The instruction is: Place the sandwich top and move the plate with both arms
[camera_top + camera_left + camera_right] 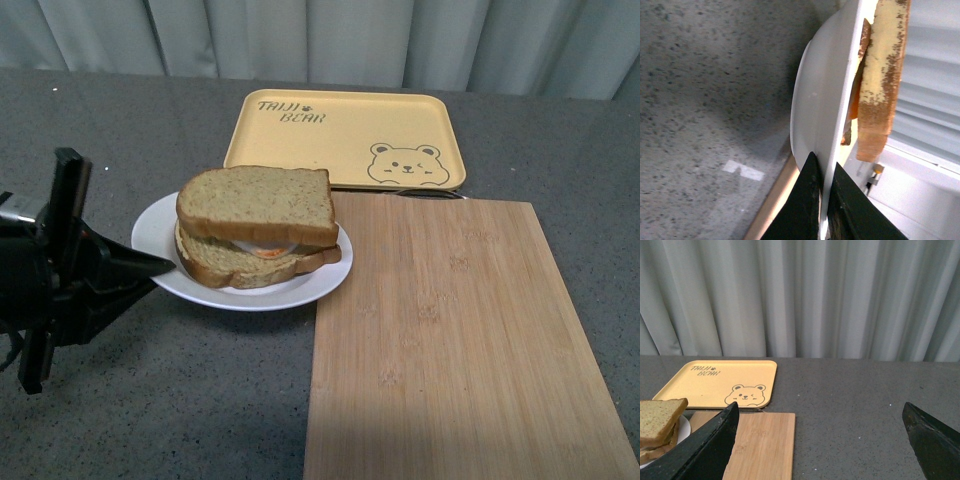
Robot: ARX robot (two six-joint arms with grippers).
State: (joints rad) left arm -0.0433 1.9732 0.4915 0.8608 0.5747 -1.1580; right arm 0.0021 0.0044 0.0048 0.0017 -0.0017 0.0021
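The sandwich top (pixel 258 203), a tan-green slice with a brown crust, lies on the egg and lower slice on the white plate (pixel 160 228). My left gripper (pixel 165 266) is shut on the plate's left rim. In the left wrist view the plate rim (pixel 832 100) runs between the black fingers (pixel 807 200), with the bread's crust (pixel 885 75) beyond it. My right gripper (pixel 820 432) is open and empty, out of the front view, held above the table to the right of the cutting board. The sandwich (pixel 657 422) shows at that view's left edge.
A yellow bear-print tray (pixel 340 135) lies behind the plate and shows in the right wrist view (pixel 720 382). A wooden cutting board (pixel 450 340) lies right of the plate, its left edge touching the plate; it also shows in the right wrist view (pixel 765 440). Grey curtains hang behind the table.
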